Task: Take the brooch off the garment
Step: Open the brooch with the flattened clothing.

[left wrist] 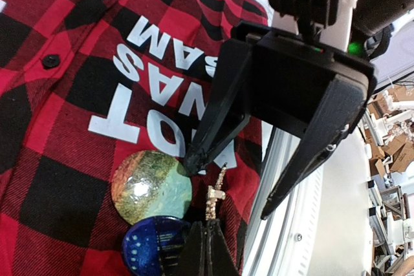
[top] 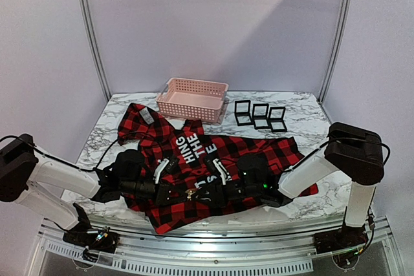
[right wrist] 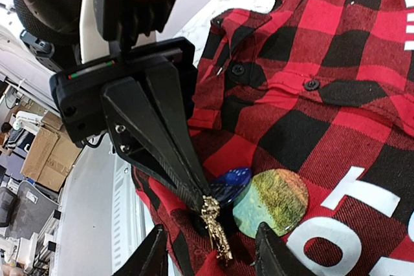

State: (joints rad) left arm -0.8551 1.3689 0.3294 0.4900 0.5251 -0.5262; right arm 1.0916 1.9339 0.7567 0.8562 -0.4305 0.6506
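Brooch, a cluster of a round iridescent green-gold disc, a smaller dark blue disc and a gold-coloured metal charm, sits on the red-and-black plaid flannel shirt with white block lettering, close to the shirt's near edge. Top view: shirt spread on white marble-patterned table. Both arms reach in low and meet over the shirt's near middle, left gripper and right gripper tip to tip, the brooch only a small glint between them. Pink perforated plastic basket at the back, three small black square boxes just right of it. Left wrist view: left fingers pressed together, gold charm rising from their tips. Right gripper's jaws stand apart, one fingertip touching the green-gold disc's rim, the other beyond the cloth's edge. Right wrist view: right fingers spread either side of the brooch, clamped on nothing. Left fingers closed to a point, pinched on the charm's top, blue disc just behind them, green-gold disc beside.
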